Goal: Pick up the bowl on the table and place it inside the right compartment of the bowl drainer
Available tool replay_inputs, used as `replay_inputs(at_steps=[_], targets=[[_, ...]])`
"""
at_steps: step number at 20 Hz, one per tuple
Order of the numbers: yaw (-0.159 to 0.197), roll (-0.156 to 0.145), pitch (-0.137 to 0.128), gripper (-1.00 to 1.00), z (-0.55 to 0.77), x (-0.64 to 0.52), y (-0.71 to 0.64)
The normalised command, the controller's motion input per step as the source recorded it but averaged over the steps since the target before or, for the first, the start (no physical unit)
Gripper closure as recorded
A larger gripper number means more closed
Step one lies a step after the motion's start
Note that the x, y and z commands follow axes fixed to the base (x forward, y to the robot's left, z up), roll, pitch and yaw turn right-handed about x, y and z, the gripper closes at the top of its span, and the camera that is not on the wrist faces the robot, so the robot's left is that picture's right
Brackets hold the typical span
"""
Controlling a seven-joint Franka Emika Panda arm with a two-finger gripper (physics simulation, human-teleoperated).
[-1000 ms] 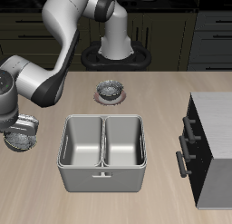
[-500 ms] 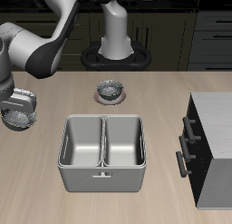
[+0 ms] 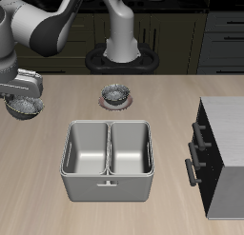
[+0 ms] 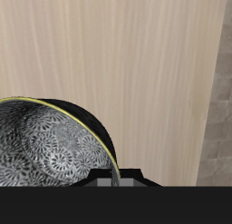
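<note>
My gripper (image 3: pixel 26 98) is shut on the rim of the bowl (image 3: pixel 23 108), a small dark grey speckled one. It holds the bowl in the air above the table (image 3: pixel 172 96), off to one side of the bowl drainer (image 3: pixel 108 186). In the wrist view the bowl (image 4: pixel 45 148) fills the space close under the camera, and both fingers clamp its rim, one on each side. The drainer is a grey metal tub with two wells. Its right compartment (image 3: pixel 132 148) holds nothing, and the gripper is well away from it.
A twin bowl (image 3: pixel 116 93) rests on a pinkish disc behind the drainer. A dark cabinet with a white top and bar handles (image 3: pixel 224 153) stands on the far side of the drainer from the gripper. The robot's base (image 3: pixel 122 56) is at the back.
The gripper has risen with the bowl in it and drifted toward the back of the table. The drainer and the twin bowl have not moved.
</note>
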Motion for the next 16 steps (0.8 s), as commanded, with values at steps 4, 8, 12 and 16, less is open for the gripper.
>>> replay_inputs(at_steps=[4, 8, 12, 16], targets=[[-0.006, 0.0, -0.057, 1.0, 0.42, -0.13, 0.03], [-0.022, -0.004, -0.021, 1.0, 0.17, -0.03, -0.01], [-0.029, 0.015, -0.045, 1.0, 0.26, -0.11, 0.08], [-0.025, -0.01, -0.05, 1.0, 0.31, -0.15, 0.09]])
